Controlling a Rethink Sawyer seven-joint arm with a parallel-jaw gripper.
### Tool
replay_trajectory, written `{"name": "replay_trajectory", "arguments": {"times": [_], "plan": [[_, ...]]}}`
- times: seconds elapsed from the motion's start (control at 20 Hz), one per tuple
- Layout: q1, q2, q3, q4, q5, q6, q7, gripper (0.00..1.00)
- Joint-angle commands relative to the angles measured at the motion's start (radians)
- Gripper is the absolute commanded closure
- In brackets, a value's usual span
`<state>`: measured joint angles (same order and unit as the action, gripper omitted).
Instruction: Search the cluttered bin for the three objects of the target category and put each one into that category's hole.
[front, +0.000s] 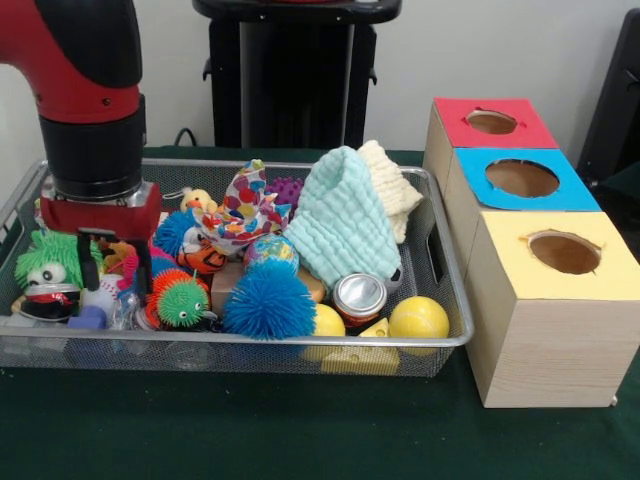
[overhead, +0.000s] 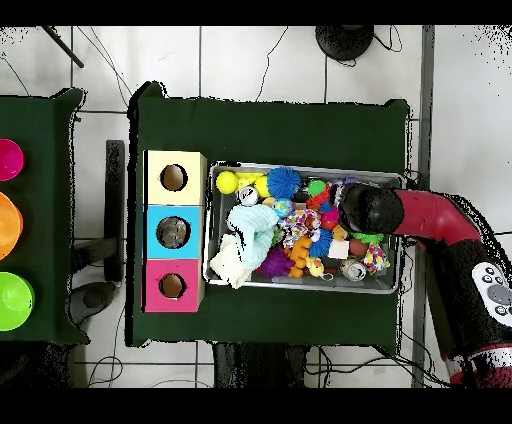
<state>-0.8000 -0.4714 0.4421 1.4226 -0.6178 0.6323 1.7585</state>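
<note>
The wire mesh bin (front: 452, 342) sits on the green table, full of toys; it also shows in the overhead view (overhead: 300, 168). My gripper (front: 100, 262) hangs from the red and black arm (overhead: 372, 210) and is low inside the bin's left end in the front view, among the toys. A small wrinkly see-through plastic piece (front: 122, 308) shows just below it, between a white ball and an orange-green spiky ball. No other such plastic items show. The blue-surround hole (front: 522, 178) is the middle box right of the bin; it also shows in the overhead view (overhead: 173, 233).
The red-surround hole (front: 491, 122) and the yellow-surround hole (front: 564, 252) flank the blue one. In the bin lie a mint cloth (front: 345, 220), a blue spiky ball (front: 268, 300), a metal can (front: 359, 297), yellow balls (front: 418, 318) and a green-haired toy (front: 50, 270).
</note>
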Motion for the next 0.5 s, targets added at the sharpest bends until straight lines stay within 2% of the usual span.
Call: {"name": "replay_trajectory", "arguments": {"times": [0.05,0.4,0.5], "plan": [[0.02,0.06,0.024,0.062,-0.075,-0.085,-0.1,0.0],[0.028,0.129,0.01,0.011,-0.106,-0.135,-0.09,0.0],[0.028,0.13,0.009,0.017,-0.105,-0.136,-0.086,0.0]]}}
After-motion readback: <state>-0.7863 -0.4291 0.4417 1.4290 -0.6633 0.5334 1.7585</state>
